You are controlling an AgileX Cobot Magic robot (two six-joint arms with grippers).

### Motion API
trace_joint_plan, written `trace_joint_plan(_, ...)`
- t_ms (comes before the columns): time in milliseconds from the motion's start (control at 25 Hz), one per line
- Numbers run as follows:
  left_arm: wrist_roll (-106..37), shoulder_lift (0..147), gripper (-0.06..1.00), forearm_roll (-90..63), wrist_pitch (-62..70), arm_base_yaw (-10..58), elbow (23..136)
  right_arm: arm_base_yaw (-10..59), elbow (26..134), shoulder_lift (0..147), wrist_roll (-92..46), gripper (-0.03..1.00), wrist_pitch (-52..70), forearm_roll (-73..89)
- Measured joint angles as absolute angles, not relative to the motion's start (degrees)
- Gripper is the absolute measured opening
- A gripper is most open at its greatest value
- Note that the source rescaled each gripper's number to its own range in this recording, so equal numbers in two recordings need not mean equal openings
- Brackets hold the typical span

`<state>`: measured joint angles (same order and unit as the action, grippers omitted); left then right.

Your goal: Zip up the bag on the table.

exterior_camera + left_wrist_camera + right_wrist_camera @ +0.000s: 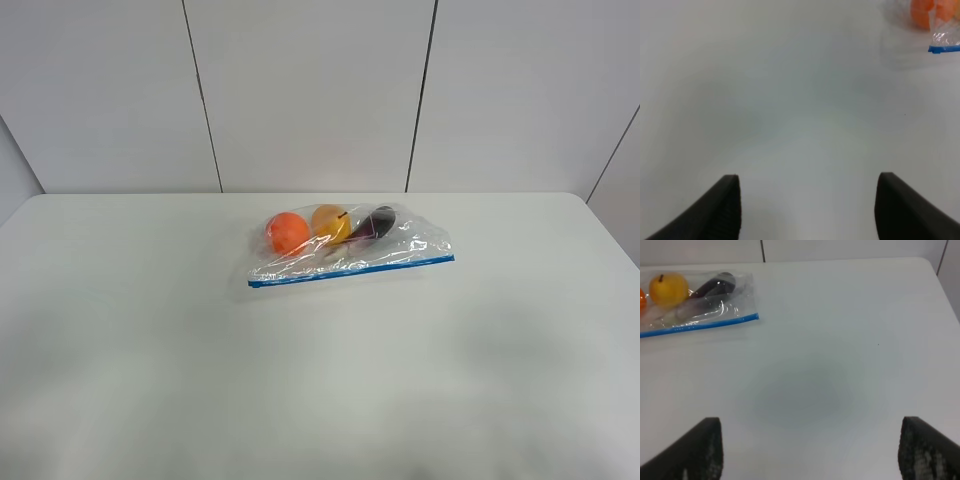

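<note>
Item: the bag (350,248), clear crinkled plastic, lying flat on the table (150,350) a little beyond its middle, toward the back wall. Contents seen through the film: an orange ball (288,232), a yellow fruit (330,222) with a short stem, and a dark object (372,224), in a row along the far side. The blue zipper strip (350,271) forms the near long edge, so the closure faces my arms; its long axis runs across the table, left to right, tilted slightly so that the right end sits a bit farther back. I cannot tell from here how much of the strip is already sealed. Left end effector (807,207): wide, nothing between the dark fingers, bare table beneath; in its wrist view only the bag's left corner and a stub of blue strip show at the frame's edge, well apart from the fingertips. Right end effector (812,450): likewise wide and holding nothing; its wrist view shows the right end of the strip and most of the bag ahead and off toward the left arm's side, also well apart. Neither arm appears in the exterior high view, so I judge both sit pulled in at the near side, pitched down at the table. The right one looks nearer; each faces its own end of the strip.
</note>
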<state>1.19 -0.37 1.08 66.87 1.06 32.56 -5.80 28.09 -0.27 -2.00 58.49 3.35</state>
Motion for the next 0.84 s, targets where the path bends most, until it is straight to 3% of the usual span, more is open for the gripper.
trace_joint_plan(840, 1.09, -0.37, 0.99, 1.08, 66.87, 1.06, 32.56, -5.8, 28.09, -0.27, -2.0, 0.96, 58.43, 4.07)
